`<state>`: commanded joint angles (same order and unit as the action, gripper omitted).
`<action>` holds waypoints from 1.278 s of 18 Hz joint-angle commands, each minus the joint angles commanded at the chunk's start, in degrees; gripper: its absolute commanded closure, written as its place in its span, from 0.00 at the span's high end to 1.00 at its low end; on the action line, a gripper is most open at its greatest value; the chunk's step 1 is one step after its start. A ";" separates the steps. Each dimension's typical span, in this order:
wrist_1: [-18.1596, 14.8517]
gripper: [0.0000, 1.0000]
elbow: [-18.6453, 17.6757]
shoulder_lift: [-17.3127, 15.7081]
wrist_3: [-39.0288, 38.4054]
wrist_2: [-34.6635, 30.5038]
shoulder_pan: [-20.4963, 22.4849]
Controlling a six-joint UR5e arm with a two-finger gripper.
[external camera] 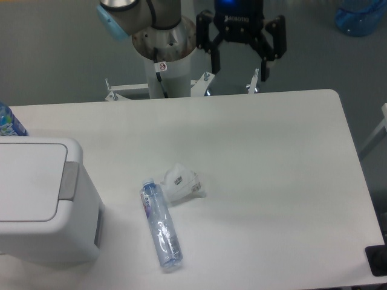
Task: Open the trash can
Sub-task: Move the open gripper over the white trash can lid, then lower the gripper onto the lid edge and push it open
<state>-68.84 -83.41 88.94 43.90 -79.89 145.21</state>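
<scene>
While the trash can (45, 202) is cut off at left, lid down, the jaws hang spread beyond the table (272, 151)

A single fixed camera looks steeply down from above the near edge of the flat white rectangular table (272, 157), facing toward the robot's pale cylindrical base column (164, 48) beyond the far edge. It sits far enough back to take in the far edge, the rounded far right corner and most of the right edge, while the left edge and the near left corner run out of frame. The large boxy white plastic trash can (42, 199) at the near left is cut by the left border. The black two-finger gripper (240, 63) is seen just past the far edge, against grey floor. No second view exists to share ground.
</scene>
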 joint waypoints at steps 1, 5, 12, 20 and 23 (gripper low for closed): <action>1.76 1.00 -0.26 0.62 -4.13 0.00 -1.58; 8.53 1.00 -0.35 3.87 -14.87 -0.09 -7.12; 10.47 1.00 -0.27 9.41 -24.39 -0.09 -16.79; 17.41 1.00 -0.26 12.83 -38.44 0.53 -21.19; 17.60 1.00 -0.44 13.19 -38.80 0.44 -22.07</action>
<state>-51.24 -83.85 102.13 5.10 -79.45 123.14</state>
